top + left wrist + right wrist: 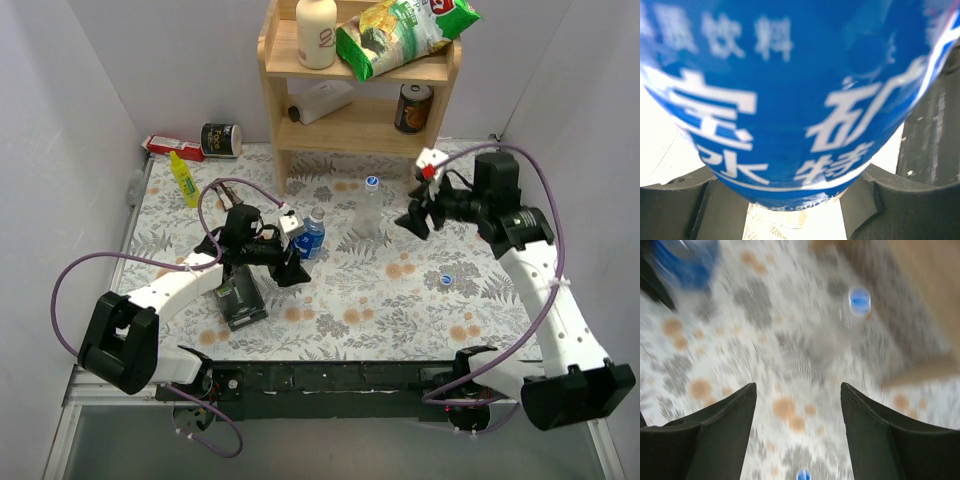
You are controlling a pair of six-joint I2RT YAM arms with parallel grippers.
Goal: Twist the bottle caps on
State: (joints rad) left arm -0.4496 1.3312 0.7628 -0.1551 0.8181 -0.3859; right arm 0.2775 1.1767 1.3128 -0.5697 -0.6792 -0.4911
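Two blue caps are in view. The seated cap [371,183] rests on the neck of the plain bottle [371,212]; how tightly, I cannot tell. That bottle stands upright on the table [400,320] in front of the wooden shelf [285,90]. The loose cap [446,280] lies flat on the table to the right, nearer the arms and well apart from both bottles.

The labelled bottle [313,236] stands left of the plain one, near it but not touching. The left gripper [298,255] is clamped on its blue label band, which fills the left wrist view. The right gripper [797,390] hangs just right of the plain bottle, its fingers spread with nothing between them; its own view is blurred.

A yellow squeeze bottle [185,178] lies at the back left. On the shelf are a white bottle [316,35] and a green snack bag [400,35].
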